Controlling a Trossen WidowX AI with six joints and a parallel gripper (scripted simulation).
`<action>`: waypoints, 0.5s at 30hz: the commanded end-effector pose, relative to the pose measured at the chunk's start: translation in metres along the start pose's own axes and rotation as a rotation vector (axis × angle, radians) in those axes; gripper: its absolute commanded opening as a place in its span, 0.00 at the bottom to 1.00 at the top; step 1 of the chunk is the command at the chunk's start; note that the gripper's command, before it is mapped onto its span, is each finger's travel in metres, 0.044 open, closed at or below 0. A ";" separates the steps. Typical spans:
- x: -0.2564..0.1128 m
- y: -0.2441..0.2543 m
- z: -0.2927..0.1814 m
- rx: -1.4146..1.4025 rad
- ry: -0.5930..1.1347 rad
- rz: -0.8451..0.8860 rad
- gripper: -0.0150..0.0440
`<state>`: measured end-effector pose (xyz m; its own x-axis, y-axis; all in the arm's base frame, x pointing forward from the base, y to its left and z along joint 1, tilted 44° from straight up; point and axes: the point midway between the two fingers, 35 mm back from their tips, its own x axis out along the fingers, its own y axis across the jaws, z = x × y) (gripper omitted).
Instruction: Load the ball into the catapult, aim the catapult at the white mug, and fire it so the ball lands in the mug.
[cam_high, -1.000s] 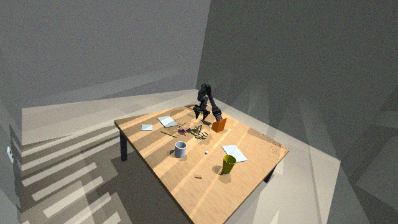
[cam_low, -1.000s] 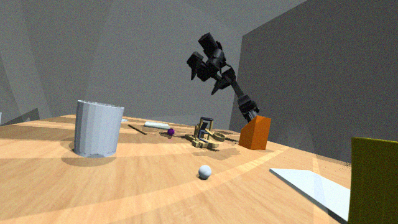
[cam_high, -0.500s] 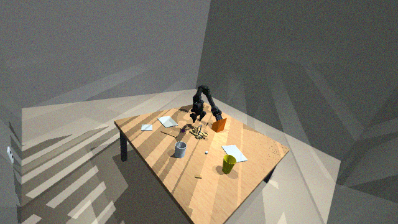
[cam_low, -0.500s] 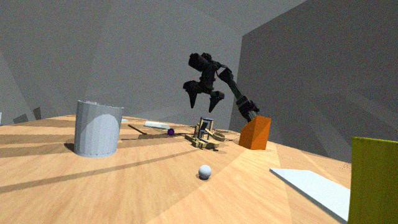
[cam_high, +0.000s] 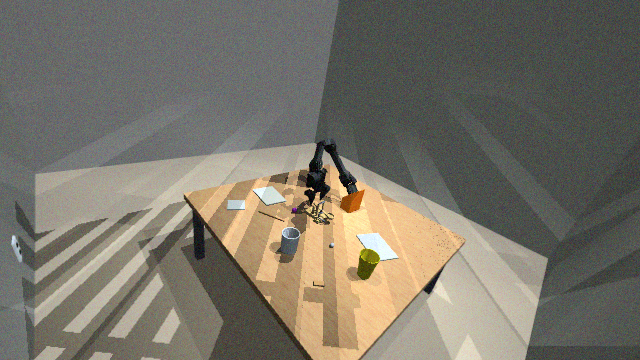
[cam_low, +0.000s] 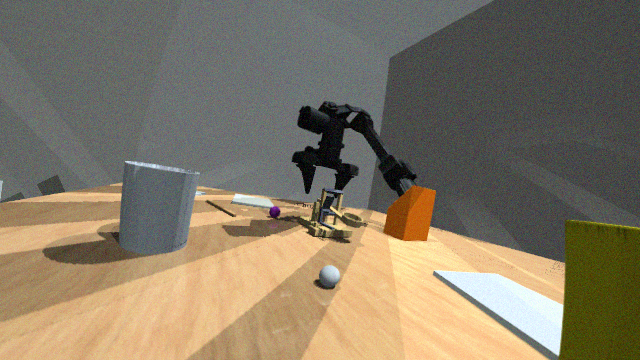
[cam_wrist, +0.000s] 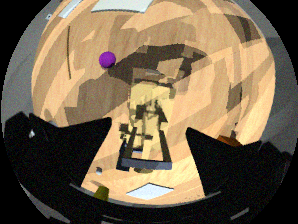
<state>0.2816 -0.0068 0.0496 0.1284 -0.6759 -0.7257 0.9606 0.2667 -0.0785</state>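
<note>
The wooden catapult (cam_high: 320, 215) (cam_low: 320, 232) (cam_wrist: 150, 92) stands on the table, with a dark blue crossbar on its upright frame. My gripper (cam_high: 316, 200) (cam_low: 324, 190) (cam_wrist: 150, 126) is wide open and empty, pointing down just above the catapult, which shows between the fingers in the wrist view. A purple ball (cam_high: 294, 210) (cam_low: 274, 212) (cam_wrist: 107, 59) lies on the table beside the catapult. A small light grey ball (cam_high: 331, 245) (cam_low: 329, 276) (cam_wrist: 99, 170) lies farther out. The white mug (cam_high: 290, 242) (cam_low: 156, 210) stands upright, greyish in this light; I cannot make it out in the wrist view.
An orange block (cam_high: 352, 201) (cam_low: 410, 215) stands by the arm's base. A yellow-green cup (cam_high: 367, 265) (cam_low: 600, 290) stands near a pale flat sheet (cam_high: 376, 244) (cam_low: 505, 300). A thin brown stick (cam_high: 271, 216) (cam_low: 220, 208) and another pale sheet (cam_high: 269, 195) (cam_low: 252, 201) lie beyond the purple ball.
</note>
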 end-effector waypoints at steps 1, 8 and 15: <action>0.007 -0.001 0.001 -0.005 -0.006 -0.004 1.00; 0.019 -0.001 0.001 -0.005 -0.006 -0.003 1.00; 0.030 -0.001 0.001 -0.005 -0.006 -0.003 1.00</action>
<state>0.2860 -0.0226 0.0329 0.1320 -0.6751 -0.7258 0.9604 0.2685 -0.0750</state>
